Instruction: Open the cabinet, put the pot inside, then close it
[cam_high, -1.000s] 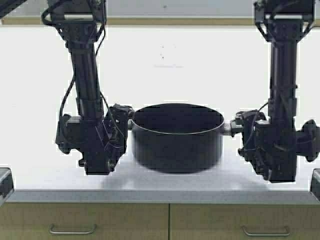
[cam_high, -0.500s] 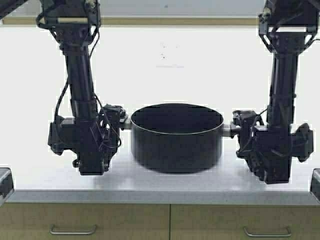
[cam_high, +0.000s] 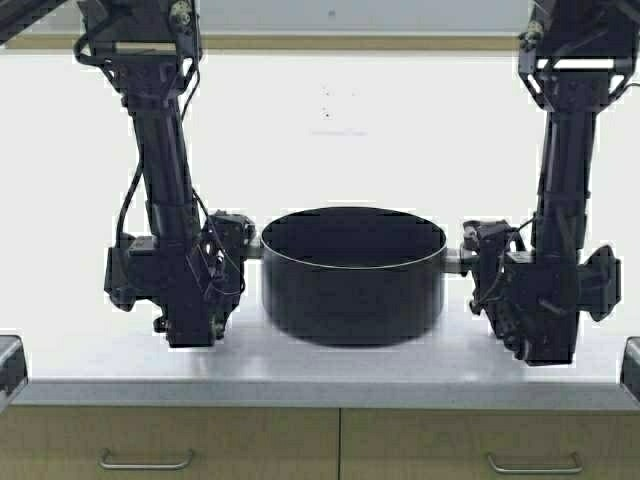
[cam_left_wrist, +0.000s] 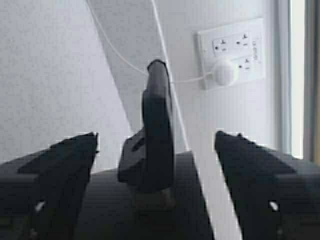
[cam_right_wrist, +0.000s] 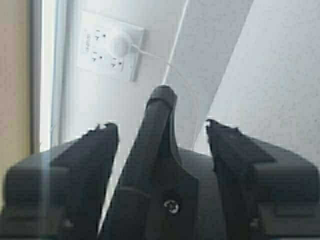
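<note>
The dark, lidless pot stands on the white countertop between my two arms. My left gripper is at the pot's left side handle; in the left wrist view its jaws stand wide apart on either side of the black loop handle, not touching it. My right gripper is at the right side handle; in the right wrist view its jaws are also apart, with a gap on each side of the handle. The cabinet with vertical bar handles is in view only by its lower part, along the top edge of the high view.
Two beige drawer fronts with horizontal silver pulls run under the counter's front edge. A white wall outlet with a plug and cord is on the wall behind the counter.
My left gripper has drawn back a little to the left from the pot, and both arms have shifted posture slightly. The pot has not moved.
</note>
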